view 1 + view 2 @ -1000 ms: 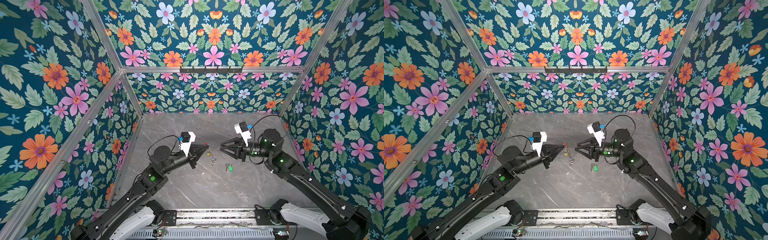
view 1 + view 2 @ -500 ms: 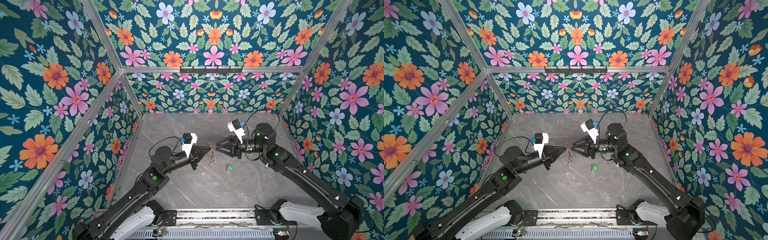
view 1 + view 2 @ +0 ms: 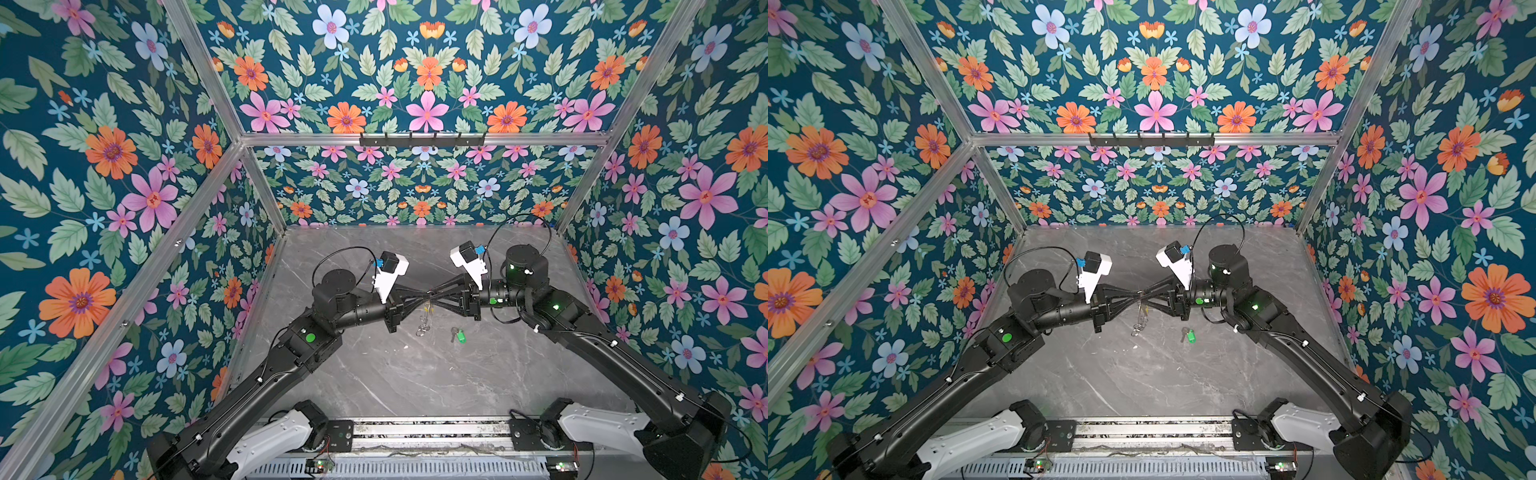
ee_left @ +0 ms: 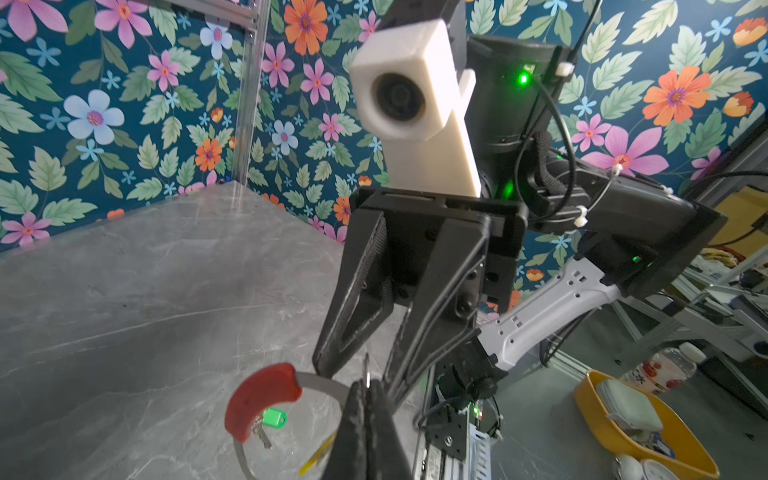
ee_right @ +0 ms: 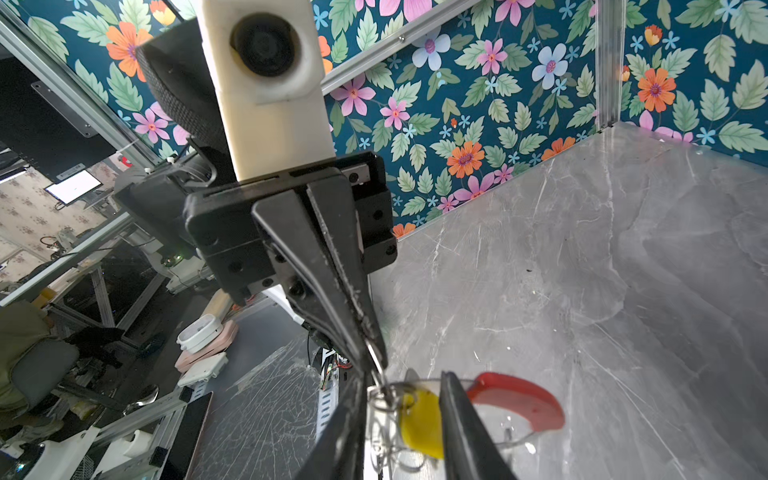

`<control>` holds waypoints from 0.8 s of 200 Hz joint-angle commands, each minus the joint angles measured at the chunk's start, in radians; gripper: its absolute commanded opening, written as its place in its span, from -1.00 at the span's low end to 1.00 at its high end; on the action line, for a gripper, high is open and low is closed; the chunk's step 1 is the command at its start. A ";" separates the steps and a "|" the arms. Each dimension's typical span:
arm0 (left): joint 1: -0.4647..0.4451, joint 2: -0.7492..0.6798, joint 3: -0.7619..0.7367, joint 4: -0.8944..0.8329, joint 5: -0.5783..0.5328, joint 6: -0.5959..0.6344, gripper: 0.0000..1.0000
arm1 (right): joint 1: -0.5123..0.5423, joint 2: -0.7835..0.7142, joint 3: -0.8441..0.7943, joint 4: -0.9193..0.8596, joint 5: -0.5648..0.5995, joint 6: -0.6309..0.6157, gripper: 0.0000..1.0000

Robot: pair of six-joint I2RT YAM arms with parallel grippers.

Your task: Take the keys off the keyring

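keyring (image 4: 261, 395): up in the air over the bench (image 3: 415, 374), wire pinched in the clenched left gripper (image 5: 372, 353)
yellow key (image 5: 419, 424): still on it
green key (image 3: 459, 336): off, lying on the bench
right gripper (image 4: 357, 372): jaws apart, straddling the yellow key
changed: it was well apart 1 second back, now it's tip to tip with the left and narrower
meaning: 1 of 2 keys left, grab looks close

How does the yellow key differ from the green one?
The yellow key hangs from the keyring, held in the air; the green key lies loose on the table. The yellow key sits between the open fingers of the right hand; nothing touches the green key. Both have plastic heads.
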 commanded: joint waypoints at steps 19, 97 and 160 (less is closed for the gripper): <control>0.000 0.036 0.081 -0.194 0.071 0.065 -1.00 | 0.000 0.005 0.033 -0.106 -0.030 -0.066 -0.40; 0.001 0.096 0.175 -0.312 0.124 0.134 -1.00 | -0.001 0.011 0.077 -0.232 -0.077 -0.149 -0.56; 0.001 0.105 0.180 -0.301 0.125 0.123 -1.00 | -0.001 0.017 0.070 -0.191 -0.115 -0.138 -1.00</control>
